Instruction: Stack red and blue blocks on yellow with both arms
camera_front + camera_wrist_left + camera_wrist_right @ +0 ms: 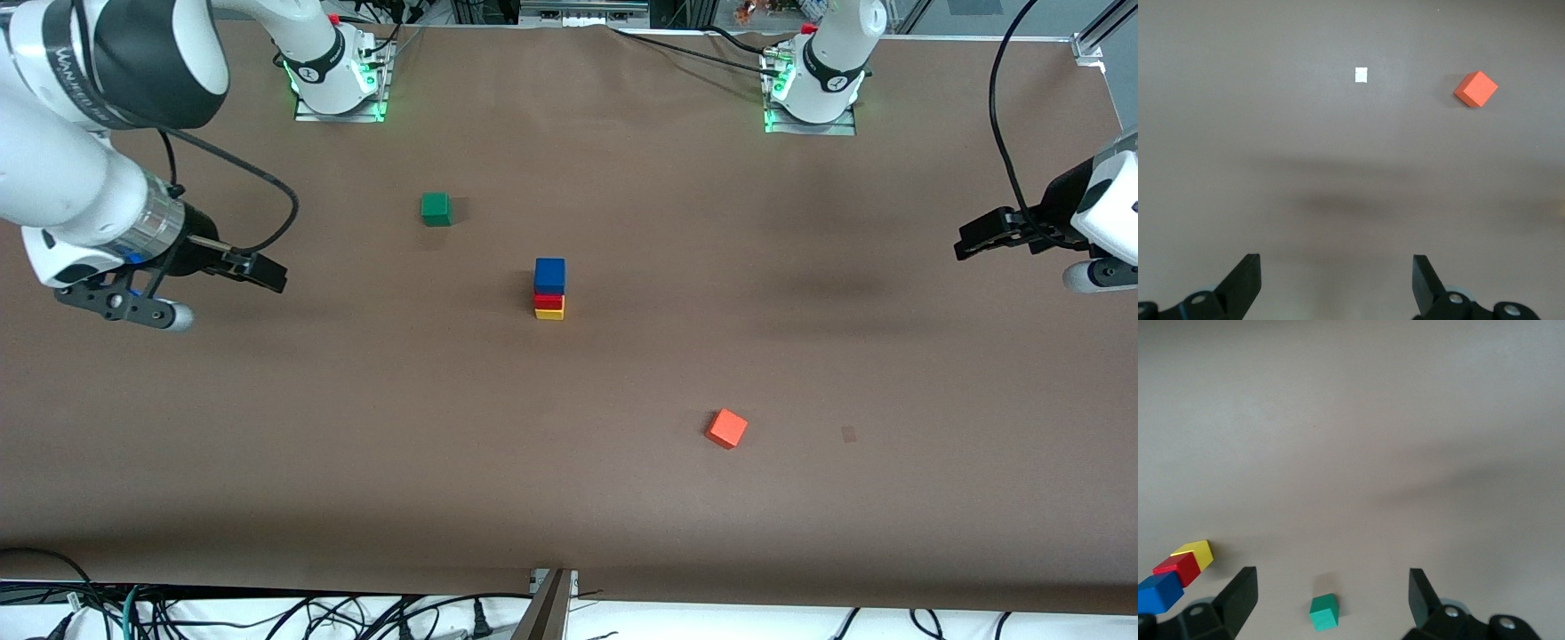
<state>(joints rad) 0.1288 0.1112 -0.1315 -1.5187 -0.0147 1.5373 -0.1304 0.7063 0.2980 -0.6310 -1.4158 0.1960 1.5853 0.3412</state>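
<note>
At the right arm's end of the brown table, the right gripper (258,271) hangs in the air with its black fingers spread wide and nothing between them. Farther from the front camera than the stack sits a small matte green cube (436,209), untouched. In the middle of the table stands the finished tower: the small matte bright-yellow cube (549,314) on the cloth, the pure red cube (548,301) on it, and the medium blue cube (549,276) on top. Nearer the camera, toward the left arm's end, a lighter orange-red cube (727,428) lies turned at an angle. Over that end the left gripper (978,238) waits, also fully open and empty.

The task looks complete. The likely risk now is either arm sweeping low across the centre and toppling the narrow tower.
</note>
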